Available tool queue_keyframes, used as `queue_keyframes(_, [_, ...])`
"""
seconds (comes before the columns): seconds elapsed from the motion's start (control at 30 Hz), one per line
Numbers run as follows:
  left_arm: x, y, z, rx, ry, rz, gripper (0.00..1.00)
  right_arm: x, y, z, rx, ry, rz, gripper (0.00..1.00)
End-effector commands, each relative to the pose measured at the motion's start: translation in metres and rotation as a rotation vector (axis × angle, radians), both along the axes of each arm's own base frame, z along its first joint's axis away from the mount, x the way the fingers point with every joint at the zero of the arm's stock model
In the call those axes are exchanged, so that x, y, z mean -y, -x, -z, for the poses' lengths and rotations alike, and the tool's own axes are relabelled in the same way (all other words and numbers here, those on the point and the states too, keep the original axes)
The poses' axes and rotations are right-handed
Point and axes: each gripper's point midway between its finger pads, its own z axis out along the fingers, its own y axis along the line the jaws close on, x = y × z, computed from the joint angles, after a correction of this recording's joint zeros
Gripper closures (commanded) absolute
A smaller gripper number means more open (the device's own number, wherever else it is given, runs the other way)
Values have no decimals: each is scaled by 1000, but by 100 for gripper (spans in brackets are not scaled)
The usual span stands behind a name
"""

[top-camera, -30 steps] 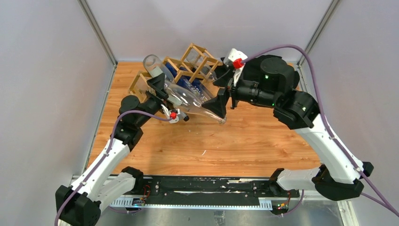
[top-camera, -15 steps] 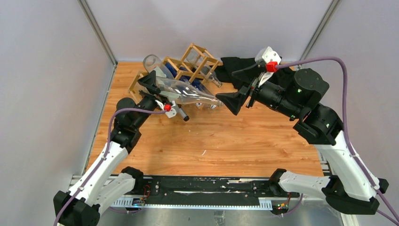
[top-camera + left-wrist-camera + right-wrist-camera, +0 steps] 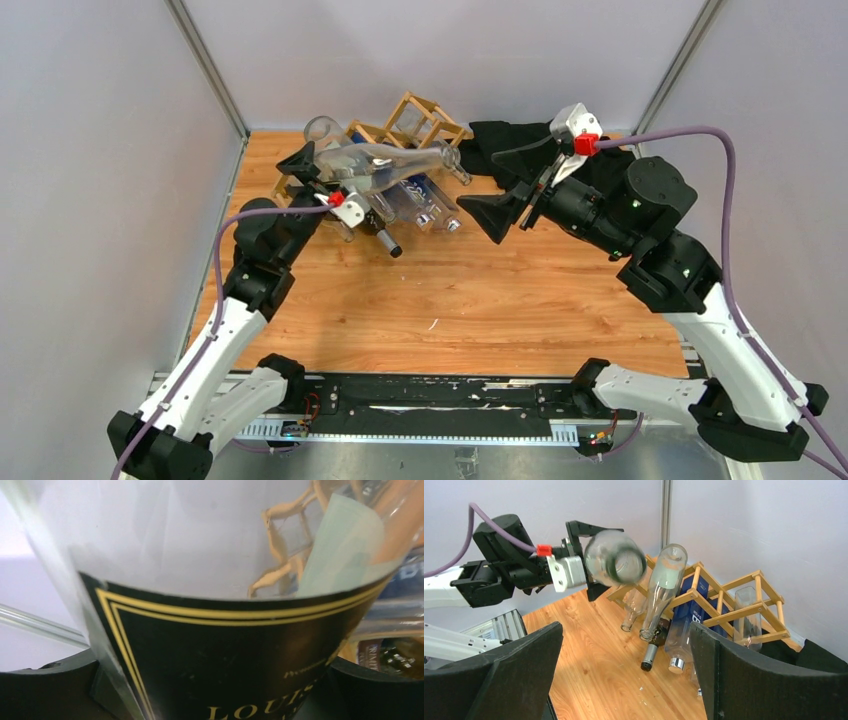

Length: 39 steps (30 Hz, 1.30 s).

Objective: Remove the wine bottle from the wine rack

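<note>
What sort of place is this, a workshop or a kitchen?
Probably a robot test cell in a lab: plain grey wall panels box in a wooden table, two cabled arms are bolted at its edge, and the wine rack seems a prop.

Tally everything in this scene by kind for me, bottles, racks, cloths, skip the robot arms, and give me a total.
Wine bottle held by the left gripper: 1
Bottles in the wine rack: 6, as far as the views show
Wine rack: 1
Black cloth: 1
Total: 9
</note>
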Motion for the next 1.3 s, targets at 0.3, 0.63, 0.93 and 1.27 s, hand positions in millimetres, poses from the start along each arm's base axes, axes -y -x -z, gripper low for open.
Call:
queue_keyframes(0.3, [40, 44, -31, -246, 398, 269, 100, -54, -22, -2, -12, -116, -129, 1])
queue_keyframes(0.63, [58, 58, -6, -420, 453, 352, 100, -87, -38, -18, 27, -240, -211, 2])
queue_keyframes(0.93, [63, 64, -5, -445, 469, 385, 100, -102, -59, -12, -44, -287, -224, 14])
queue_keyframes(1.27, [65, 67, 0, -463, 453, 403, 100, -120, -68, -18, -104, -339, -300, 36])
